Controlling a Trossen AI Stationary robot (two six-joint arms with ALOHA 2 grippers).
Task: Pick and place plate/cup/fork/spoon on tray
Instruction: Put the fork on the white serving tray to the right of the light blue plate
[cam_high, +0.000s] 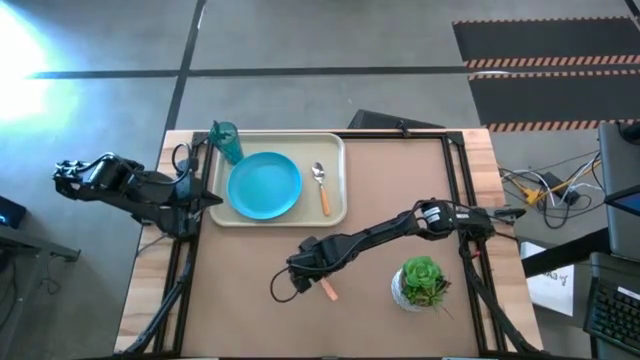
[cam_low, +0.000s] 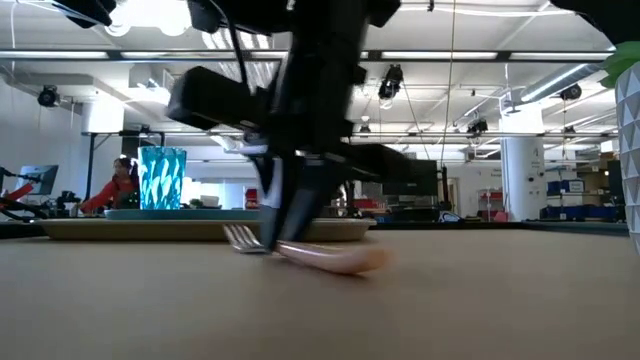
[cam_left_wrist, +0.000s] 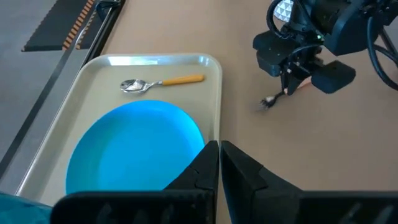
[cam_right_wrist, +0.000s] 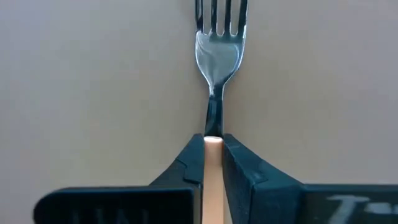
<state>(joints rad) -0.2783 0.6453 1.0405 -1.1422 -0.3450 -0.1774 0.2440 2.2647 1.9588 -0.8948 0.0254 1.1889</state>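
The cream tray (cam_high: 338, 150) lies at the table's far left. On it are the sky-blue plate (cam_high: 265, 185), the teal cup (cam_high: 226, 142) upright at its far left corner, and the orange-handled spoon (cam_high: 321, 185) beside the plate. The fork (cam_right_wrist: 219, 50) is just over the brown table nearer the front, tines (cam_low: 240, 240) toward the tray. My right gripper (cam_high: 312, 275) is shut on the fork. My left gripper (cam_left_wrist: 219, 163) hangs shut above the tray's left side, holding nothing. My right gripper pinches the fork's orange handle (cam_right_wrist: 212, 146) between its two fingers, close to where the handle meets the metal neck. The fingers (cam_low: 300, 205) come down steeply from above, one on each long side of the handle. The fork is being lifted off the table, its handle end (cam_low: 355, 262) sticking out behind the fingers.
A green plant in a white pot (cam_high: 422, 282) stands on the table just right of my right gripper. Black frame rails (cam_high: 462, 170) run along the table's sides. Bare brown table lies between the fork and the tray.
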